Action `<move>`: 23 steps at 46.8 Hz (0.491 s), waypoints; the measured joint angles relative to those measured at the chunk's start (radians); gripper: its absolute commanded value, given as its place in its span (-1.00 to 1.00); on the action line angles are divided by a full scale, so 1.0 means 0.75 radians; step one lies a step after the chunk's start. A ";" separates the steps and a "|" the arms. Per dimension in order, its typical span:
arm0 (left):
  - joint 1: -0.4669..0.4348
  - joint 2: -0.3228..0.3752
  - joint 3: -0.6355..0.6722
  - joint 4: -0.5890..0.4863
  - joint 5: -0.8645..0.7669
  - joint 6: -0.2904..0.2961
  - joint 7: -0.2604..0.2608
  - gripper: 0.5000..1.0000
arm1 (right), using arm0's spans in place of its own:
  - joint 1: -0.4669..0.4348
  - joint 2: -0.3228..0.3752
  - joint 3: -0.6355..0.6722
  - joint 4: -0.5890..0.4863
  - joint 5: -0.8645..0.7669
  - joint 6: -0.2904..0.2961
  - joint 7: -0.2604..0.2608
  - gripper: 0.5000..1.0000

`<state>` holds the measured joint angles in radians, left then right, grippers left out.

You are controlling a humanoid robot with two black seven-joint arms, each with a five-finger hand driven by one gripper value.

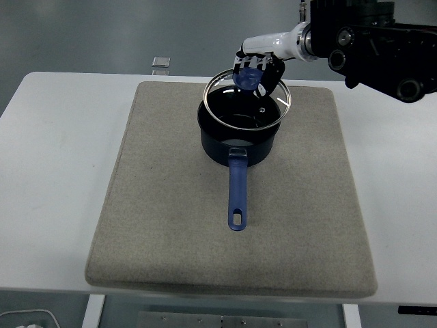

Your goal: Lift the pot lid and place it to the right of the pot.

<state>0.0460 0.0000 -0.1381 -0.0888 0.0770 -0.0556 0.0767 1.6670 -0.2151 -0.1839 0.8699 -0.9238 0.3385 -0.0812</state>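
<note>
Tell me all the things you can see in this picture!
pot: one, dark blue, long blue handle pointing to the near edge, back middle of the mat
pot lid: one, clear glass, blue knob, lifted above the pot
mat: one, beige-grey, covers the table's middle
table: one, white
small clear square thing: one, beyond the table's far edge
right robot hand: one, black and white, closed on the lid's knob, coming in from the top right
</note>
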 measured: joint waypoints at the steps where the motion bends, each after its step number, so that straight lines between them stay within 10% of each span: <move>1: 0.000 0.000 0.000 0.000 0.000 0.000 0.000 1.00 | 0.004 -0.005 0.000 0.000 0.001 0.001 0.000 -1.00; 23: 0.000 0.000 0.000 0.000 0.000 0.000 0.000 1.00 | -0.005 -0.137 -0.061 -0.051 0.059 0.000 -0.028 -1.00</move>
<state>0.0460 0.0000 -0.1381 -0.0889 0.0771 -0.0557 0.0768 1.6633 -0.3181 -0.2293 0.8316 -0.8794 0.3384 -0.1025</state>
